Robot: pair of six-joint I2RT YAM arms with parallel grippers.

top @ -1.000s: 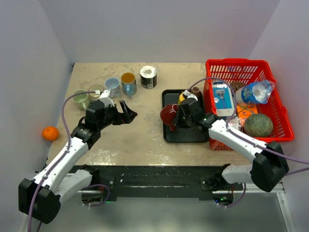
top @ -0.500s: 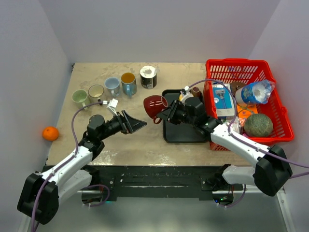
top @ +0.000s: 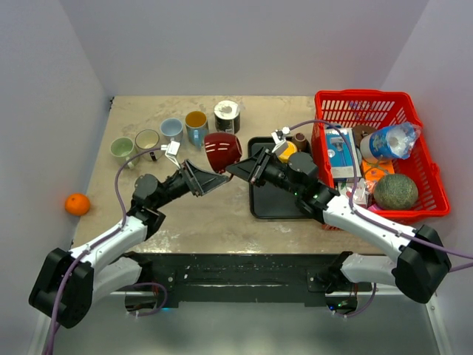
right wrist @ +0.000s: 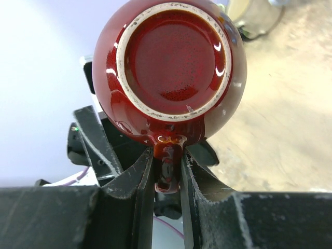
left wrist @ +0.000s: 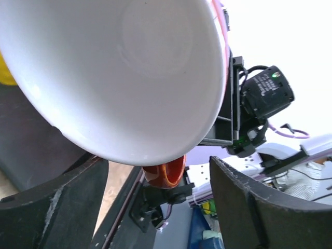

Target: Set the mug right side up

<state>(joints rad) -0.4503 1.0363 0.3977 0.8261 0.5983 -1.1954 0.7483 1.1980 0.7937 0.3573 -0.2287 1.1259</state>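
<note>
Red mug (top: 222,151) aloft over the tabletop (top: 222,214), between the mug row (top: 171,132) and the tray (top: 281,203). Tipped over, mouth toward the left arm, base toward the right.

Pinched by the handle in the right pincer (right wrist: 167,171), clamped nearly closed on that thin loop. Left pincer (left wrist: 155,207) spread wide, one jaw either side of the handle, just below the white interior. Contact with the rim impossible to confirm.

Glazed ceramic by the look: rigid, moderately heavy, slick, and likely to chip or shatter if dropped onto the hard top. Held by the handle alone, so prone to swing or twist about that narrow grip.

Probably best taken by the left pincer across the wall at the rim, one jaw inside and one outside, or else across the whole body. Squeeze firmly, not hard. Release the handle only after securing that second hold. Then rotate mouth up and set down gently, base flat.
</note>
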